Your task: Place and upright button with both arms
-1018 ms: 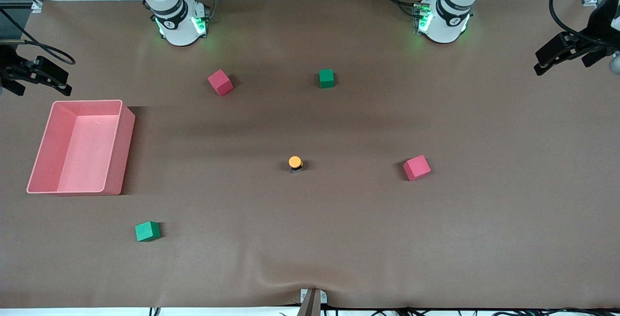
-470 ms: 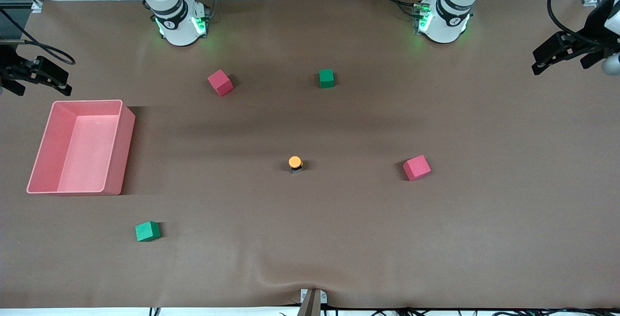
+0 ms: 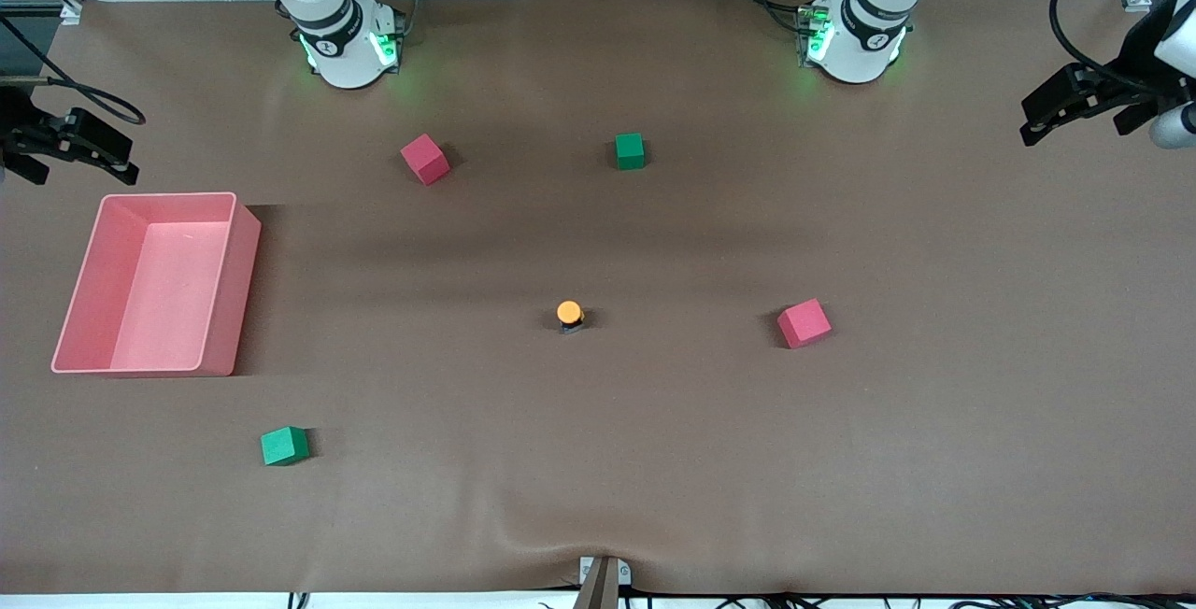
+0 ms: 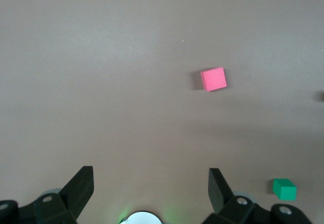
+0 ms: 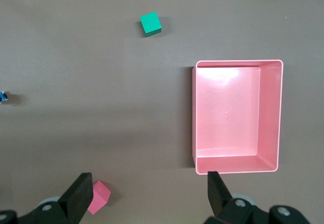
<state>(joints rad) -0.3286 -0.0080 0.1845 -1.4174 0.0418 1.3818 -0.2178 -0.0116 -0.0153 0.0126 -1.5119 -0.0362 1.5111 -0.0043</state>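
Observation:
The button point(image 3: 570, 314) stands upright in the middle of the table, its orange cap on top of its black body. Only a blue bit of it shows at the edge of the right wrist view point(image 5: 2, 97). My left gripper point(image 3: 1074, 128) is open and empty, high over the left arm's end of the table; in the left wrist view point(image 4: 150, 178) its jaws stand wide apart. My right gripper point(image 3: 84, 165) is open and empty, high over the right arm's end above the pink tray; its jaws also stand wide apart in the right wrist view point(image 5: 148, 181).
A pink tray point(image 3: 238, 301) sits at the right arm's end and also shows in the right wrist view point(image 5: 195, 118). Pink cubes point(image 3: 425, 159) point(image 3: 804, 323) and green cubes point(image 3: 630, 150) point(image 3: 284, 446) lie scattered around the button.
My left gripper has come down slightly over the table's end. The right gripper, the button and the cubes have not moved.

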